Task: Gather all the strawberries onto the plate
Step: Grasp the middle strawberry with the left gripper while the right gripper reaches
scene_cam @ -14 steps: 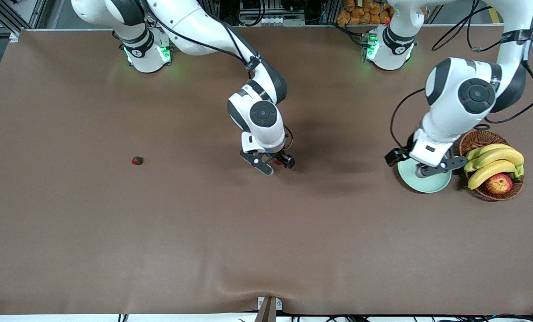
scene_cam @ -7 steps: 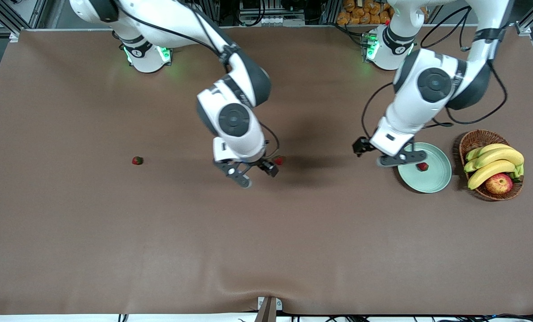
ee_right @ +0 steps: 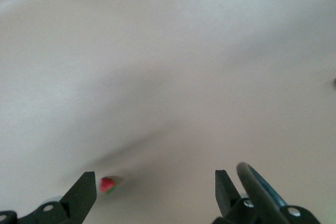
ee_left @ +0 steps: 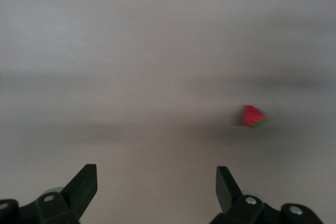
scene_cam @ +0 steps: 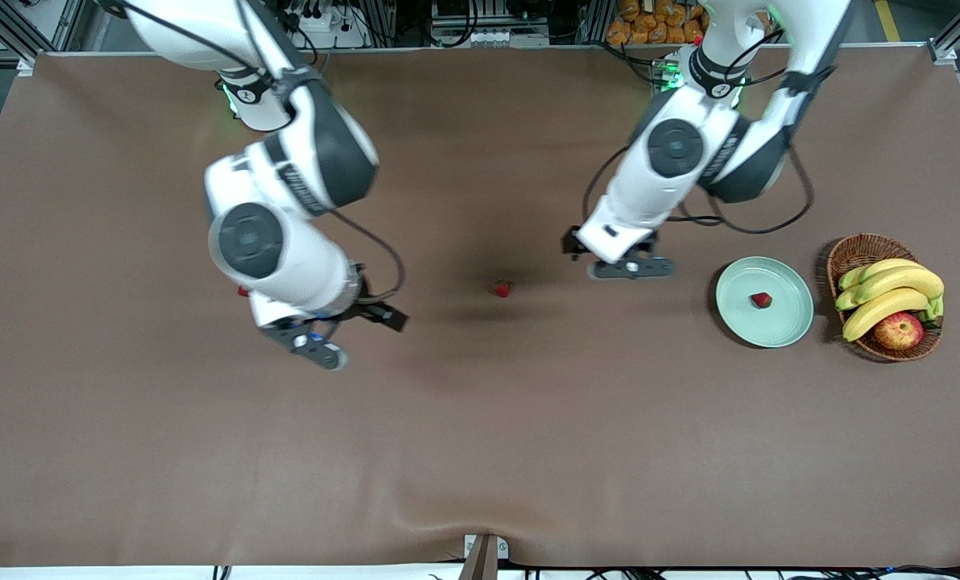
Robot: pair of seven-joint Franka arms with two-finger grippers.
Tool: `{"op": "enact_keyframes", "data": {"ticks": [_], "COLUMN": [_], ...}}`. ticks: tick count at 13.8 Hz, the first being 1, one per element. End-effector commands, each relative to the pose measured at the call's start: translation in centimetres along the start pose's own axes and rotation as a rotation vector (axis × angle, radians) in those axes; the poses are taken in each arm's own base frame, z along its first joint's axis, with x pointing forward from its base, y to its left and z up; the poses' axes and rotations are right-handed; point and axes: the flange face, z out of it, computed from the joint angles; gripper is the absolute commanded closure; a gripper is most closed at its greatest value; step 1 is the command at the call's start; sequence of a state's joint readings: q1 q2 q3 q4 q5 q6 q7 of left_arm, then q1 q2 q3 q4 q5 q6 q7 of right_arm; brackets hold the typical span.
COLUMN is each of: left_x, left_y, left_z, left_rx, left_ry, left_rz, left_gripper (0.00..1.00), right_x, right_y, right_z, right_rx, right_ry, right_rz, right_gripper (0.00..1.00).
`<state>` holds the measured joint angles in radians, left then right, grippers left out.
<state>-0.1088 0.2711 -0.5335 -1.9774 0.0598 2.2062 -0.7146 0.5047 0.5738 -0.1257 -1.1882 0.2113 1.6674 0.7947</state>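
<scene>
Left gripper [scene_cam: 631, 268], jaws apart and empty, is swinging away from the plate [scene_cam: 794, 322], where one strawberry [scene_cam: 761, 300] is now lying, and is hanging over the table between the plate and the mid-table strawberry [scene_cam: 502, 289]. Right gripper [scene_cam: 355, 334], also apart and empty, is moving off that middle berry toward the last strawberry [ee_right: 108, 184] at the right arm's end of the table. So one berry is in, two are left, and each arm is likely taking one.

White arms, dark grey joints, black cables, black-fingered hands.
</scene>
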Motion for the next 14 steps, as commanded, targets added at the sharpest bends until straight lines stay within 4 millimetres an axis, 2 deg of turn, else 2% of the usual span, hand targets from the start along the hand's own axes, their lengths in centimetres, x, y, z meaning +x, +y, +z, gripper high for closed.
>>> {"op": "enact_keyframes", "data": {"ticks": [1,3,8,11,13,14], "left_x": [0.5,-0.4,-1.6,-0.9,-0.7,-0.3], "left_y": [5.4,7.6,11.2,12.5,13.3,13.9], "left_z": [3.7,6.2,11.4,12.7,13.7,14.4], "left_rx": [0.025,0.049,0.093,0.088,0.108,0.115], "left_ry": [-0.011,-0.019,-0.026,-0.020,0.002,0.015], "left_rz": [-0.026,0.008,0.083,0.078,0.081,0.072], "left_gripper": [0.00,0.00,0.00,0.00,0.00,0.00], "right_x": [2.2,4.1,7.9,9.0,9.0,8.6], "right_y": [4.6,8.0,16.4,20.4,22.9,23.6], "right_z": [-3.2,-5.0,-7.0,-6.6,-5.7,-4.6], "right_rx": [-0.003,-0.019,-0.048,-0.073,-0.060,-0.056], "right_ry": [-0.017,-0.009,-0.042,-0.050,-0.030,-0.017], "right_rz": [-0.089,-0.144,-0.249,-0.300,-0.331,-0.346], "right_gripper": [0.00,0.00,0.00,0.00,0.00,0.00]}}
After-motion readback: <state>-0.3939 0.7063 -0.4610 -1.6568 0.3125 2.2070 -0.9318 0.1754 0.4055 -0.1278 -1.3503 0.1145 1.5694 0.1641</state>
